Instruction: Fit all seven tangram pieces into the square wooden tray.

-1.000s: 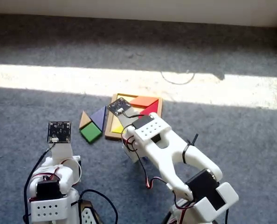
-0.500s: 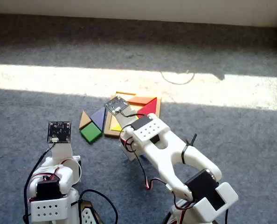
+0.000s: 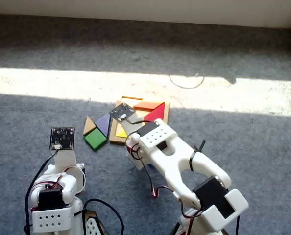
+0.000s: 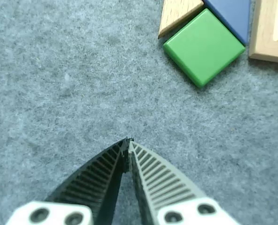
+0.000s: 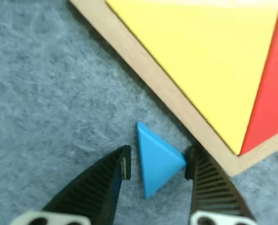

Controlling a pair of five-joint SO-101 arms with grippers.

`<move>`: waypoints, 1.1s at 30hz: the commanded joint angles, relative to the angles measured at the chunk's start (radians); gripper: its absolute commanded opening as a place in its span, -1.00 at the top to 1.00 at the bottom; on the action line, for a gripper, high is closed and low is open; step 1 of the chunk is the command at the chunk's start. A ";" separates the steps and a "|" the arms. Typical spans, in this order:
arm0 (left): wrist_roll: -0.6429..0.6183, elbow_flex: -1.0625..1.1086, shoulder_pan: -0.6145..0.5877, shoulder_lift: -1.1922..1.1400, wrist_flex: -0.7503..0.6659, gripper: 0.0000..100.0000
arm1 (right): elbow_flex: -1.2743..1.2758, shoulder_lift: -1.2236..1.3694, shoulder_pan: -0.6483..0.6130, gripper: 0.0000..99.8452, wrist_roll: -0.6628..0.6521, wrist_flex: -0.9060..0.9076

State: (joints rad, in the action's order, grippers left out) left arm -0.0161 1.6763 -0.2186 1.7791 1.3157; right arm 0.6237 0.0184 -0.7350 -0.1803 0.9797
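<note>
Carpet [image 3: 263, 147], grey — sunlit band [image 3: 62, 81], pale wall [image 3: 135, 7]

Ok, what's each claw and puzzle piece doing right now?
Left claw: shut, above carpet.
Right claw: open around blue triangle.
Blue triangle: on carpet beside tray.
Tray: partly filled.
Yellow triangle: in tray.
Red piece: in tray.
Orange piece: in tray.
Green square: out, on carpet.
Purple-blue piece: out, on carpet.
Tan triangle: out, on carpet.
</note>
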 commanded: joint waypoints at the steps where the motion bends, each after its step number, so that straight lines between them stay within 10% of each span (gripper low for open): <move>1: 0.006 0.019 0.001 0.036 0.005 0.99 | -0.010 0.025 -0.008 0.62 -0.031 0.008; 25: 0.006 0.019 0.001 0.036 0.005 0.99 | -0.013 -0.278 -0.010 0.86 -0.029 0.094; 33: 0.006 0.019 0.001 0.036 0.005 0.99 | -0.223 -0.153 -0.015 0.85 0.218 0.101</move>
State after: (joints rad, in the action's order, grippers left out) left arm -0.0161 1.6763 -0.2186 1.7791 1.3157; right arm 0.5178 -0.1657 -0.7350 -0.0468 1.0717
